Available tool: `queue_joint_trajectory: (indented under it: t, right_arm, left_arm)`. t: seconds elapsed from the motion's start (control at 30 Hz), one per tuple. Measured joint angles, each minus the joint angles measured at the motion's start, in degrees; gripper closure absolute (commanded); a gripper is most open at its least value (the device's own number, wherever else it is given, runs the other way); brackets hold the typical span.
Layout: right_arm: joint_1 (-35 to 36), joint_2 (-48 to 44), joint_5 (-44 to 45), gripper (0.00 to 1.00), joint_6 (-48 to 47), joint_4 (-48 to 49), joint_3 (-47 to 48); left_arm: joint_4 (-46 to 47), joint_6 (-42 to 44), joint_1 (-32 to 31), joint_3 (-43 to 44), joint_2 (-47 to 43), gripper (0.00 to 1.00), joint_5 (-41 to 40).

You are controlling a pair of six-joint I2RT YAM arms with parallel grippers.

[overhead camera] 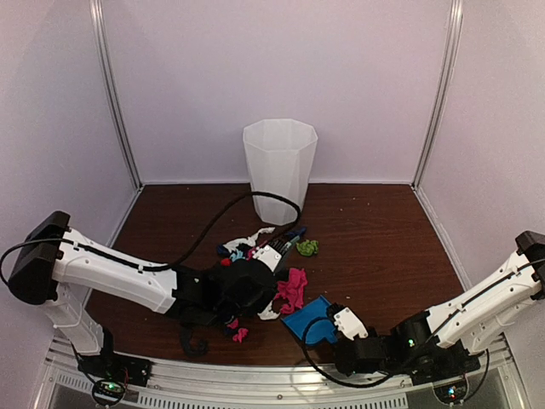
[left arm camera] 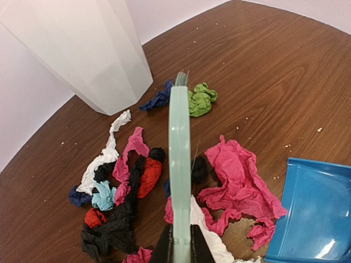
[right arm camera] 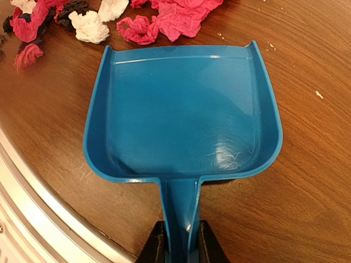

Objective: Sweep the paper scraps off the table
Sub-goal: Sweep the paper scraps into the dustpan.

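The paper scraps lie in a loose heap in the middle of the table, near the white bin. The left gripper is closed on the brush, which it holds over the heap, probably to push it. The right gripper clamps the handle of the empty dustpan, whose mouth faces the scraps to catch them.

Paper scraps in hot pink, white, black, navy, red, lime green and pale blue show against the dark reddish-brown wood grain of the table, flecked with pale crumbs. The hand brush is mint green, the dustpan a glossy bright blue, the waste bin translucent white, the walls pale lilac-white, the front rail silver.
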Motion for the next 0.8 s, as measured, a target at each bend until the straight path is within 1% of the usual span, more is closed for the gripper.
queue_joint_trajectory:
  t: [0.13,0.33,0.53,0.63,0.8]
  right_arm:
    - [-0.3,0.7,0.7,1.00,-0.4,1.2,-0.1]
    - [-1.7,2.9,0.8,1.00,-1.8,3.7,-0.2]
    - [-3.4,3.6,1.5,1.00,-3.1,5.9,-0.4]
    - [-3.8,4.5,2.2,1.00,-3.4,6.7,-0.3]
    - [-3.8,5.4,4.1,1.00,-3.2,7.2,-0.3]
  left_arm:
    - [0.0,1.3,0.3,2.4,3.9,1.00,2.3]
    - [-0.9,1.5,0.3,4.1,4.3,1.00,8.2]
    - [-3.8,0.0,0.1,4.6,4.2,1.00,13.7]
    - [-4.6,-1.0,-0.5,3.5,2.8,1.00,15.8]
    - [-5.4,-2.3,-2.0,1.8,-2.5,1.00,19.4]
